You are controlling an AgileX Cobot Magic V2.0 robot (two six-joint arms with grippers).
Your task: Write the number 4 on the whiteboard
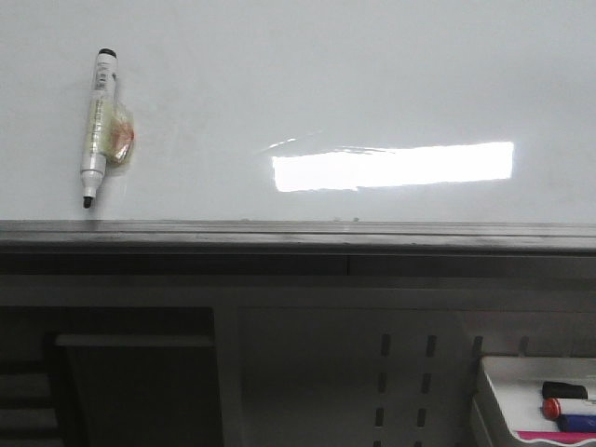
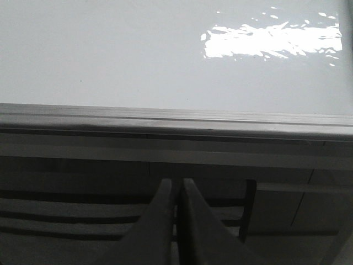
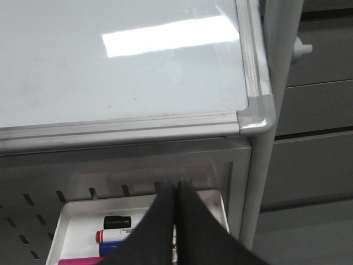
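Marker on the whiteboard — left gripper (image 2: 177, 190) and right gripper (image 3: 176, 190) below its rim, jaws closed, empty.

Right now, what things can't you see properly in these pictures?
- Marker on the whiteboard: label print too small, front view.
- Something yellowish-orange beside that marker: too blurry to name.
- Tray of markers: cut off by the front view's corner; partly hidden behind the shut right claw in its wrist view.
- Whiteboard's far end: cut off in every view.
- Left claw: shut, arm unseen.
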